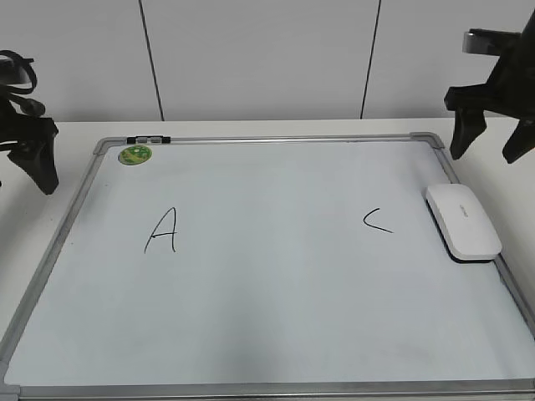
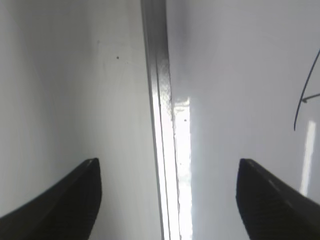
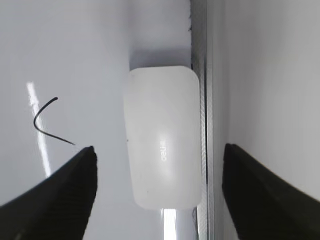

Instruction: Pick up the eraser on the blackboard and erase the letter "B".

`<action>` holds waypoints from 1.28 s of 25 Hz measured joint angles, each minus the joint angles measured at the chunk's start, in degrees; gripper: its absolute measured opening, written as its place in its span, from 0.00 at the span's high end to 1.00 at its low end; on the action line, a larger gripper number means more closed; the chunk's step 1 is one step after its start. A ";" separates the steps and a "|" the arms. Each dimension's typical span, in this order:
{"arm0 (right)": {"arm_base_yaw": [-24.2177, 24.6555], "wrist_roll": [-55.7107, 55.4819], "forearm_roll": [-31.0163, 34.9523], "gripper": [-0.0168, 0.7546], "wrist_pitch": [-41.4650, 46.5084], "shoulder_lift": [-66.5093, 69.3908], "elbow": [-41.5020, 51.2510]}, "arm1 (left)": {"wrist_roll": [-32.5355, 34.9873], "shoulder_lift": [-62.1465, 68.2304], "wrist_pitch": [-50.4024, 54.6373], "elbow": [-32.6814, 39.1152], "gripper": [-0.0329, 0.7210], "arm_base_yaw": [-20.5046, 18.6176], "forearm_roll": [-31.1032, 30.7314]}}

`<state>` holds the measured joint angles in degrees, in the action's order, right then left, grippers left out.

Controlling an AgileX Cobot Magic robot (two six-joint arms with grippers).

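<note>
eraser (image 1: 463, 220) lies at blackboard (image 1: 251, 334) right frame, beside "C" (image 1: 378, 221) | both grippers' fingers apart, holding nothing

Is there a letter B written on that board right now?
No, the blackboard shows only an "A" and a "C", with bare white between them.
</note>
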<state>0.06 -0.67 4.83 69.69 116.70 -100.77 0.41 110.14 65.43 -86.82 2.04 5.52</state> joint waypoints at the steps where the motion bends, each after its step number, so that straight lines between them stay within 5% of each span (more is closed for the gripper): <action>1: 0.00 -0.03 0.00 0.23 0.00 -0.90 0.88 | 0.00 -0.39 1.12 0.00 0.14 0.00 0.00; 7: -0.06 -0.47 1.32 0.26 0.00 -11.48 9.95 | -0.41 -7.90 1.54 2.77 0.17 0.04 -1.65; 21: -8.55 -0.61 1.54 0.26 -9.15 -38.66 39.44 | -0.41 -46.23 -5.87 35.21 0.18 0.04 -2.84; 32: -8.92 -0.11 0.27 0.26 -8.64 -63.71 59.48 | -0.41 -80.03 -5.14 53.47 0.18 1.11 -3.21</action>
<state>-8.86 -0.78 5.10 61.04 52.99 -41.29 0.00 30.11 60.29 -33.35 3.16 2.31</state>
